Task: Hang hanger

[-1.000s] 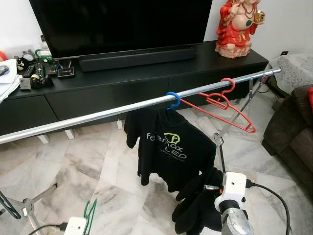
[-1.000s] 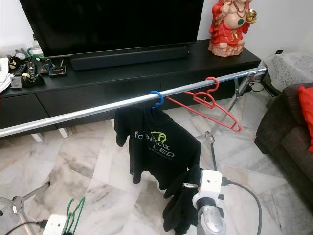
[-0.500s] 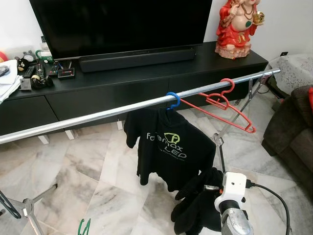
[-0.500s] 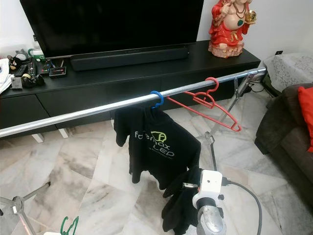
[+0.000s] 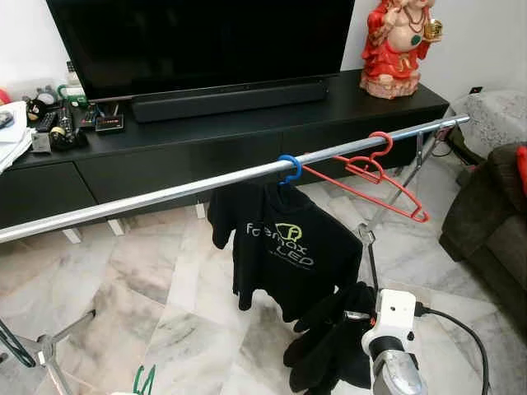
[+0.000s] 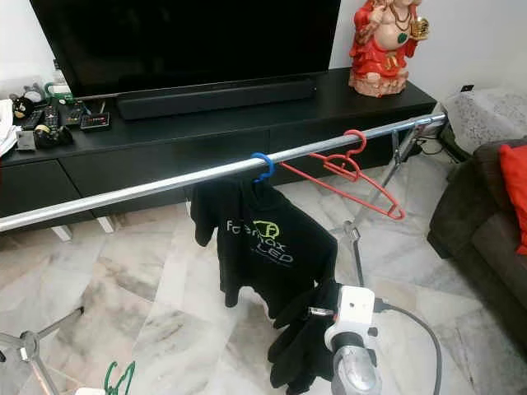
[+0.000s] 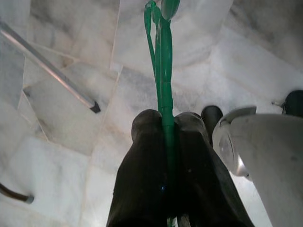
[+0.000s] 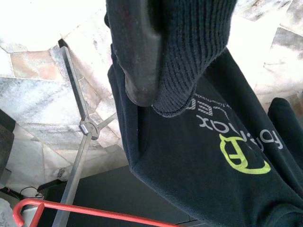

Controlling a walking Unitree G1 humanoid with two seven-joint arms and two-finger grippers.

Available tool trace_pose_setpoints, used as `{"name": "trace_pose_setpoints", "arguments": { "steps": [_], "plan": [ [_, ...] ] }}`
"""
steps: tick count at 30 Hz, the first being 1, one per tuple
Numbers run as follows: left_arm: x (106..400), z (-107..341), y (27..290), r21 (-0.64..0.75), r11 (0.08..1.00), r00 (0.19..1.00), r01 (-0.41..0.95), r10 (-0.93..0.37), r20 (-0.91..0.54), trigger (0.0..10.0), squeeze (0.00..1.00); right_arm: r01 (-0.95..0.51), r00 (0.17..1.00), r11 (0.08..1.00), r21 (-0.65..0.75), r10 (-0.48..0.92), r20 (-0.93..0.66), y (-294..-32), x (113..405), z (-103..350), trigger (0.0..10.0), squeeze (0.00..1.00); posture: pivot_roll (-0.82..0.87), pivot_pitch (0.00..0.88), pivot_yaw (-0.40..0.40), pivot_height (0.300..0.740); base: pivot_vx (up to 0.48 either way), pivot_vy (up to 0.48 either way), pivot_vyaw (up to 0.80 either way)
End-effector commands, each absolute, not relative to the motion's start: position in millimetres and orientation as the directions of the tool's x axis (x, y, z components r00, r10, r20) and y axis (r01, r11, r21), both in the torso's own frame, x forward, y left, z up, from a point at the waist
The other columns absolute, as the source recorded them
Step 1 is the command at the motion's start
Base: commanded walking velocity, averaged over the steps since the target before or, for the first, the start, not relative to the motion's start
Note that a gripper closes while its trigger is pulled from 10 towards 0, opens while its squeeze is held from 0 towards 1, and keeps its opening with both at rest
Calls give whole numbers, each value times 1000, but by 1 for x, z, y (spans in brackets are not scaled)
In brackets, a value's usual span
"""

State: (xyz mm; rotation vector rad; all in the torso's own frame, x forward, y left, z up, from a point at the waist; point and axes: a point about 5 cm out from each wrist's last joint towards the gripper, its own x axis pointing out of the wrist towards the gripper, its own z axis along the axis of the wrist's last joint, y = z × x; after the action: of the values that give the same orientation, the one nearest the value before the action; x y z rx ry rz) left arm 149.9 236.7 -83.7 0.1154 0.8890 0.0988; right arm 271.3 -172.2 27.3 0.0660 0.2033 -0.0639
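My left gripper (image 7: 166, 124) is clamped on the green hanger (image 7: 161, 61), fingers pinching its thin wire low down by my left side, near the floor. The hanger runs lengthwise straight out along my fingers, hook end farthest from the wrist.

The rail (image 5: 165, 194) lies well above and ahead, crossing from low left to high right. The bare stretch left of the blue hook (image 5: 289, 167) is on my left arm's side, so that arm is the nearer one.

My right gripper (image 5: 329, 350) is wrapped in dark knit cloth below the black shirt (image 5: 292, 251); whether its fingers are open or closed I cannot tell.

The red hanger (image 5: 375, 177) hangs empty further right.
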Motion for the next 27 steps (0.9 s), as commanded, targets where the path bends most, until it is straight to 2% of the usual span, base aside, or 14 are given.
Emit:
{"name": "trace_pose_setpoints", "arguments": {
  "steps": [1, 27],
  "plan": [
    [138, -88, 238, 140, 989, 599, -44, 138, -789, 10000, 0, 85, 978, 994, 65, -71, -197, -174, 270, 27, 10000, 0, -10, 106, 10, 721, -266, 0, 0],
    [130, -91, 244, 146, 987, 554, -61, 156, -818, 10000, 0, 89, 977, 994, 64, -75, -199, -174, 270, 27, 10000, 0, -5, 117, 11, 721, -297, 0, 0]
  ]
}}
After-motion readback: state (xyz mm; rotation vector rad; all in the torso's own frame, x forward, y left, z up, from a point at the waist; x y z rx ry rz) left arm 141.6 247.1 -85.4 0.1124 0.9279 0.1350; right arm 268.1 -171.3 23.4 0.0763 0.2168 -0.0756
